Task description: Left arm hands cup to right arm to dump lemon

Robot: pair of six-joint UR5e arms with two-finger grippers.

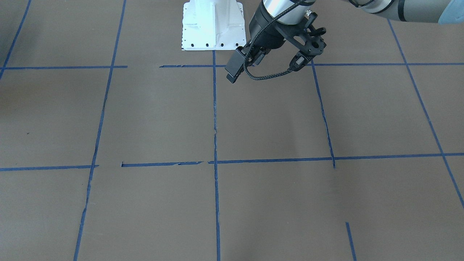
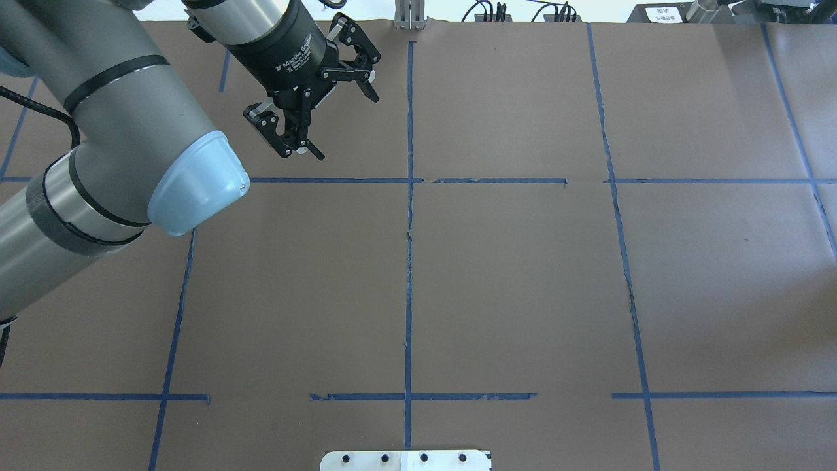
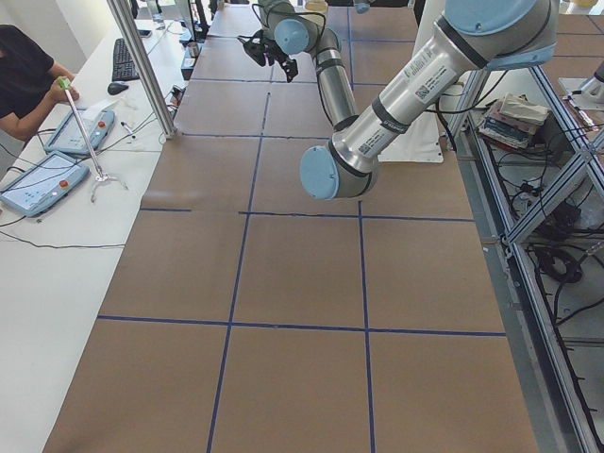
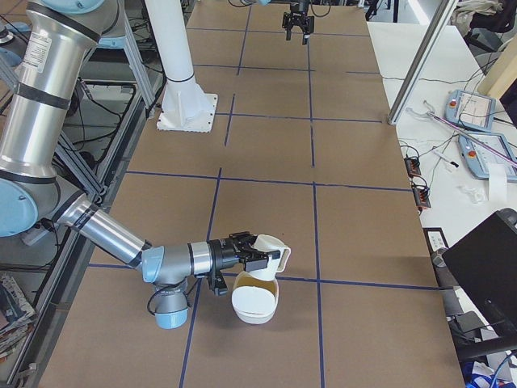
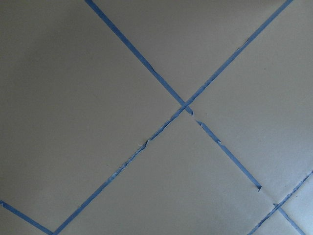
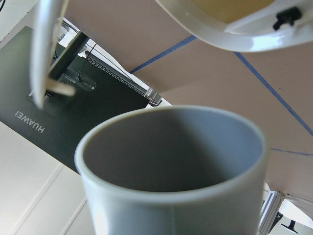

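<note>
The cup (image 4: 273,249), a white mug, hangs tipped on its side at the end of my right gripper (image 4: 258,257), just above a white bowl (image 4: 254,307). From this side view I cannot tell how the fingers stand. In the right wrist view the cup (image 6: 171,196) fills the frame with its grey inside empty, and the bowl (image 6: 220,29) is beyond it. The lemon does not show. My left gripper (image 2: 348,128) is open and empty, high over the table, and appears small in the right side view (image 4: 297,28).
The white robot base plate (image 1: 214,25) stands at the table's robot side. A side bench holds tablets (image 3: 42,179) and a keyboard, with a metal post (image 4: 424,56) at its edge. A dark monitor (image 4: 485,267) stands beyond the bowl. An operator sits at the bench.
</note>
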